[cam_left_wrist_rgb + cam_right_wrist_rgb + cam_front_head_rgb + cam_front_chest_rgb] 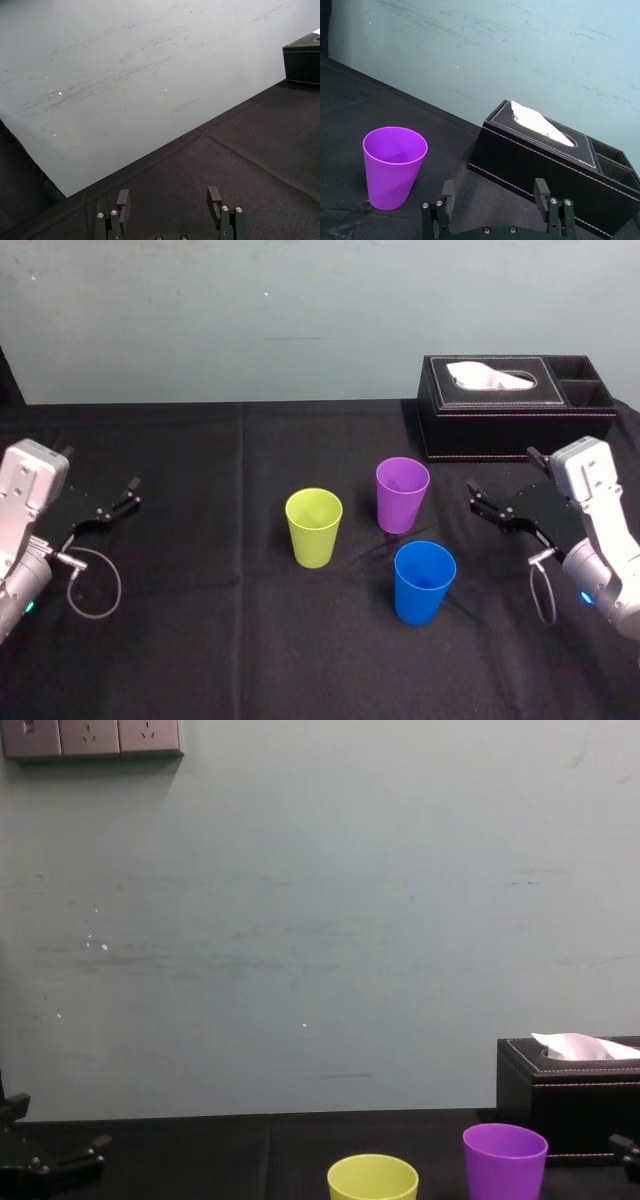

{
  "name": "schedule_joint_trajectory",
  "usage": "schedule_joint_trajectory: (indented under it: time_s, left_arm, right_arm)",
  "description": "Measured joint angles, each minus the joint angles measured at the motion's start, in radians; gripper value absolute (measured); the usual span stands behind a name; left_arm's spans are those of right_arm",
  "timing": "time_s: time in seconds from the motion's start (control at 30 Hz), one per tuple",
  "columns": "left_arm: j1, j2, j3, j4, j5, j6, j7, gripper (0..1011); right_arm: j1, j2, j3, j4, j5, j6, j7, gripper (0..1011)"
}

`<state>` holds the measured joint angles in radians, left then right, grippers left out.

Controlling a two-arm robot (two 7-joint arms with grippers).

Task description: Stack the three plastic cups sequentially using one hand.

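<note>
A pale blue-green wall (250, 310) rises behind a table (200, 640) covered in black cloth, and the chest view catches a row of power sockets (90, 737) high on that wall.

At the far left, the left claw (169, 196) hangs low over the table's left edge. Its two black fingers are spread wide with nothing between them, and it is well apart from every cup.

Near the middle of the table stands the yellow-green cup (314, 528), upright with its mouth up. To its right and a little farther back is the purple cup (402, 495), also upright. The blue cup (424, 583) stands just in front of the purple one, nearest the robot. The three are close together, none is nested in another, and whether they touch is hard to tell.

Behind the purple cup, at the back right of the table, sits a black tissue box (515, 410) with a white tissue (490, 375) poking out of its top.

On the right, the right claw (494, 186) hovers beside the purple and blue cups and points past them toward the back left. Its fingers are wide apart and hold nothing.
</note>
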<state>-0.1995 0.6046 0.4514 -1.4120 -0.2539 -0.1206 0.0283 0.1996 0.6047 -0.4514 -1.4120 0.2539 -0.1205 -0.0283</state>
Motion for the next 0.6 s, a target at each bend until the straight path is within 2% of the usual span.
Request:
schedule_joint_trajectory:
  time_s: [0.6]
  left_arm:
    - [0.000, 0.000, 0.000, 0.000, 0.000, 0.000, 0.000, 1010]
  right_arm:
    - [0.000, 0.000, 0.000, 0.000, 0.000, 0.000, 0.000, 1000]
